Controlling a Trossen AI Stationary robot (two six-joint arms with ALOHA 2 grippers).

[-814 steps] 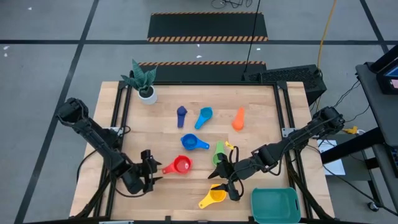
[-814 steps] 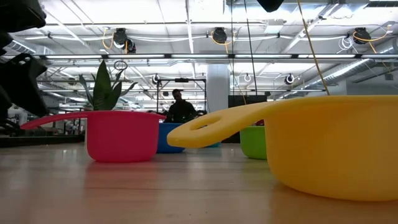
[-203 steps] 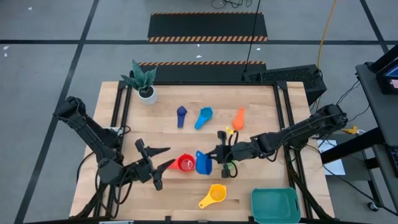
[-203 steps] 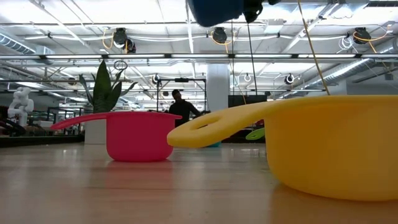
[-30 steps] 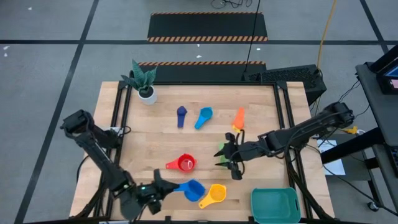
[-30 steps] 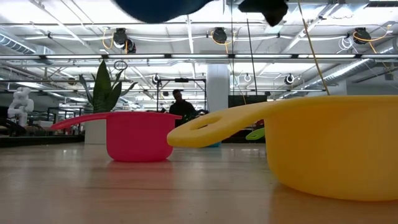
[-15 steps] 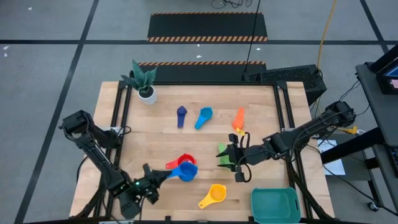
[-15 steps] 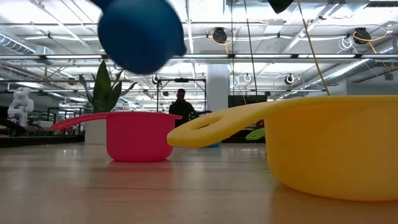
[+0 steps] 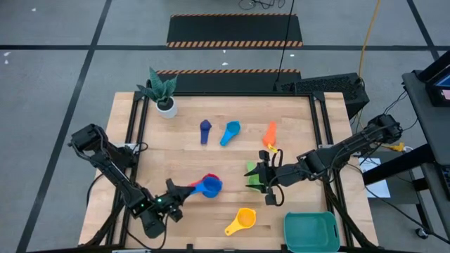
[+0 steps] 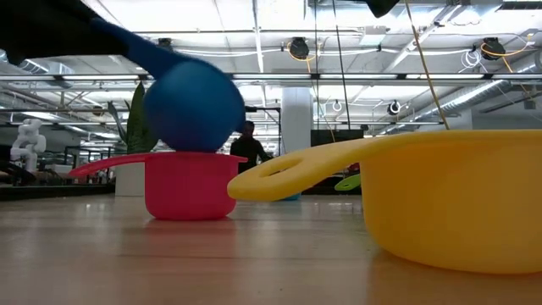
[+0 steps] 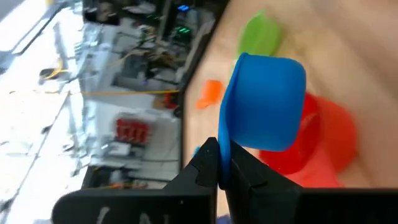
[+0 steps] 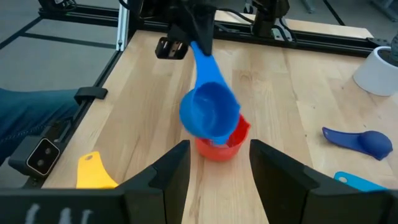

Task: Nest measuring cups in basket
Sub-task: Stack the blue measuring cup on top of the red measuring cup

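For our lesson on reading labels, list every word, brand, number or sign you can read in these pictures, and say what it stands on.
None can be read.
Red item with pale marks in the room behind, left wrist view: too blurred to read.
Blue cup, red cup, yellow cup, basket: no print visible.

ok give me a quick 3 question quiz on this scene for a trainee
1. True or false: the basket already holds a cup.
2. Which cup do the left gripper's fingers pinch by its handle? A) yellow B) blue C) orange
3. Fill in: the held cup hangs just above the ___ cup.

Key:
1. False, it is empty.
2. B, the blue cup.
3. Red.
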